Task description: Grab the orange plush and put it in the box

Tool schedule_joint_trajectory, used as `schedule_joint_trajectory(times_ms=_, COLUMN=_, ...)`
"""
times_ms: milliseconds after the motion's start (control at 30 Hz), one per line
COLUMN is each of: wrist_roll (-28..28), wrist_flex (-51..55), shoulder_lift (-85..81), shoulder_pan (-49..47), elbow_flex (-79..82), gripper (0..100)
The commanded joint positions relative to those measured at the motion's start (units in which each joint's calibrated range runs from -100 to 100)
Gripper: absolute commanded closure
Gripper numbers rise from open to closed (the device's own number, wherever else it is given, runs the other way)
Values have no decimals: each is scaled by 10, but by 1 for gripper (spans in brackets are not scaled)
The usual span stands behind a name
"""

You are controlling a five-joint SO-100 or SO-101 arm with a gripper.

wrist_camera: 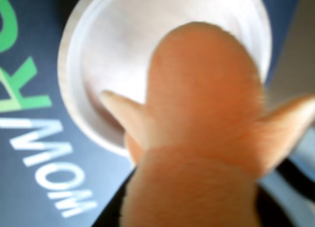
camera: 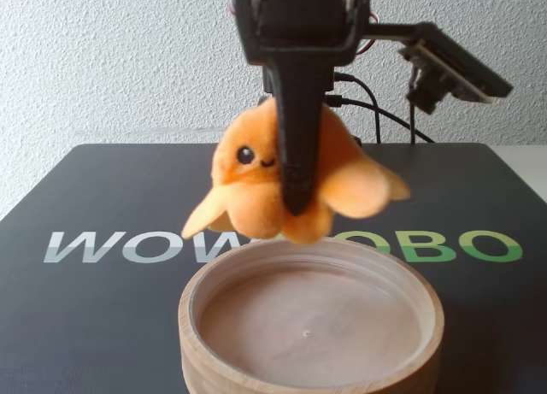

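Holding orange plush [camera: 248, 176] in the air above the box [camera: 214, 283], clear of rim.

Resting on dark mat [camera: 102, 193] with WOWROBO lettering: box, round, light wood, pale bottom bare. Plush face turned toward fixed view's left, tentacles splayed. Gripper [camera: 295, 208] clamped on plush, black finger [camera: 299, 138] running down its front. Wrist view blurred: plush [wrist_camera: 202, 113] filling frame, box rim [wrist_camera: 69, 84] behind it.

Arm body black plastic, boxy upper housing with silver screws at corners; tool [camera: 295, 202] long, narrow, black finger tapering downward; black cables loop behind; small camera board on black bracket juts out on right of fixed view
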Motion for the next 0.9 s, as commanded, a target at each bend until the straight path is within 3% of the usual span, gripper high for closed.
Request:
schedule_joint_trajectory(times_ms=0, wrist_roll=-3, wrist_flex=9, shoulder_lift=-3, shoulder_pan=-15, elbow_flex=-17, gripper=71)
schedule_joint_trajectory(times_ms=67, wrist_roll=-4, wrist_flex=10, shoulder_lift=-3, shoulder_pan=-20, elbow_flex=-16, gripper=67)
schedule_joint_trajectory(times_ms=367, wrist_roll=-4, wrist_flex=40, shoulder_lift=-29, shoulder_pan=-38, elbow_flex=-7, gripper=67)
schedule_joint_trajectory(times_ms=600, wrist_roll=-63, wrist_flex=166, shoulder_lift=-150, shoulder_pan=-85, elbow_flex=1, gripper=68)
schedule_joint_trajectory(times_ms=667, wrist_roll=-103, wrist_flex=187, shoulder_lift=-158, shoulder_pan=-91, elbow_flex=27, gripper=83)
schedule_joint_trajectory(times_ms=733, wrist_roll=-108, wrist_flex=182, shoulder_lift=-162, shoulder_pan=-87, elbow_flex=52, gripper=97)
schedule_joint_trajectory(times_ms=867, wrist_roll=-107, wrist_flex=187, shoulder_lift=-162, shoulder_pan=-87, elbow_flex=71, gripper=95)
